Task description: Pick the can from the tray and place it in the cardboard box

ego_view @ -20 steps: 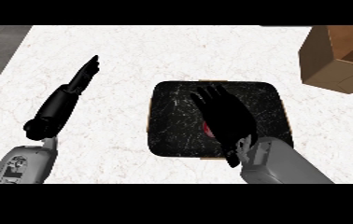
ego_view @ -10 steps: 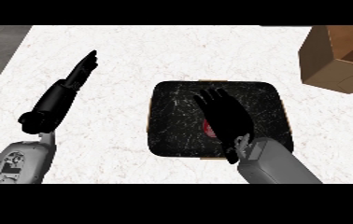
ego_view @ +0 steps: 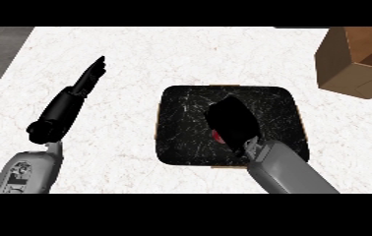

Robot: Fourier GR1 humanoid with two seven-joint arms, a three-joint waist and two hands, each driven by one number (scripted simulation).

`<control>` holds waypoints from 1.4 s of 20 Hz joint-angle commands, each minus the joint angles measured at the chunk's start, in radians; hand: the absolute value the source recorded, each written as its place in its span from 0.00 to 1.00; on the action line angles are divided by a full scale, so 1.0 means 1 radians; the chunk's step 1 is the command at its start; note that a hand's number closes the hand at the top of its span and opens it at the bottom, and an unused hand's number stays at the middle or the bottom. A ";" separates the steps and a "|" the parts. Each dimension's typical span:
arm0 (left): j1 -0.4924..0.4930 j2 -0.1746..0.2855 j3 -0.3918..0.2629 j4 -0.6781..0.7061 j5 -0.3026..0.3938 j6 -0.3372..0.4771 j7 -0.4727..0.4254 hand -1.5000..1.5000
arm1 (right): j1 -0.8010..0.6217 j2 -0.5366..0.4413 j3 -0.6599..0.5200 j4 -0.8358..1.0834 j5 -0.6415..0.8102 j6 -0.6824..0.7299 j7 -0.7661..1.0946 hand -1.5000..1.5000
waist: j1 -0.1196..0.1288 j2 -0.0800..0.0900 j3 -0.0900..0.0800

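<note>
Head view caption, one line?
Right hand curled over red can in black tray; left hand resting open; cardboard box at right.

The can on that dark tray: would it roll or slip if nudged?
Only a red sliver of the can shows beneath the right hand, so its pose is unclear. If lying sideways, it would likely roll, though the rim of the tray may stop it. Cans are usually stiff, so the curled hand probably won't crush it.
</note>
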 commanded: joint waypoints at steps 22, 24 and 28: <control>0.044 0.008 0.046 -0.011 0.003 -0.035 -0.030 0.50 | 0.377 -0.554 -0.558 -0.438 -0.576 -0.232 -0.903 1.00 | -0.020 -0.002 0.000; 0.020 -0.015 0.024 -0.025 -0.021 -0.007 0.015 0.50 | 0.365 -0.478 -0.597 -0.420 -0.626 -0.247 -0.795 1.00 | -0.022 -0.002 0.000; 0.046 -0.022 0.014 -0.031 -0.021 -0.016 -0.012 0.50 | 0.255 -0.481 -0.756 -0.294 -0.805 -0.159 -0.633 1.00 | -0.004 0.001 -0.001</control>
